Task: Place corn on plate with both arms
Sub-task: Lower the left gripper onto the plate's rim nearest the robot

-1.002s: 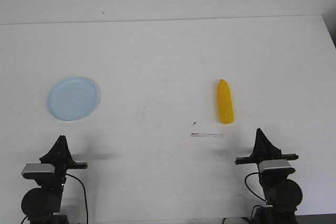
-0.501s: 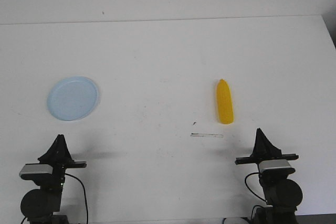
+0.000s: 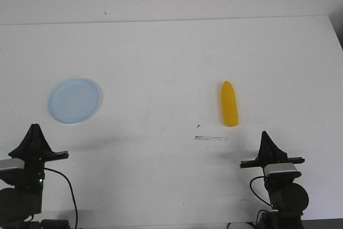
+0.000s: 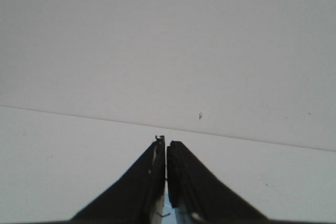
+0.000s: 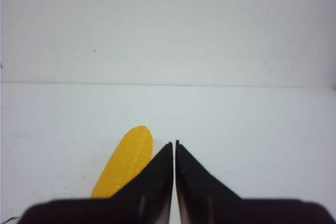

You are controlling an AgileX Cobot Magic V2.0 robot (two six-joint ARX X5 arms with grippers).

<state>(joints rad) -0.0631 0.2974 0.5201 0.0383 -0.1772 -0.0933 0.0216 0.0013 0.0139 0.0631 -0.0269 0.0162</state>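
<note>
The yellow corn (image 3: 230, 104) lies on the white table right of centre, its pointed end away from me. It also shows in the right wrist view (image 5: 126, 163), just beside the fingers. The pale blue plate (image 3: 74, 100) sits at the left. My right gripper (image 3: 266, 134) is shut and empty, near the front edge, a little in front of and to the right of the corn. My left gripper (image 3: 35, 128) is shut and empty at the front left, in front of the plate. A sliver of blue shows between its fingers in the left wrist view (image 4: 166, 142).
A short strip of clear tape (image 3: 211, 138) lies on the table (image 3: 171, 68) in front of the corn. The table's far edge meets a white wall; its right edge shows at the far right.
My left gripper has risen and moved slightly to the left. The right arm, the corn and the plate have not moved.
</note>
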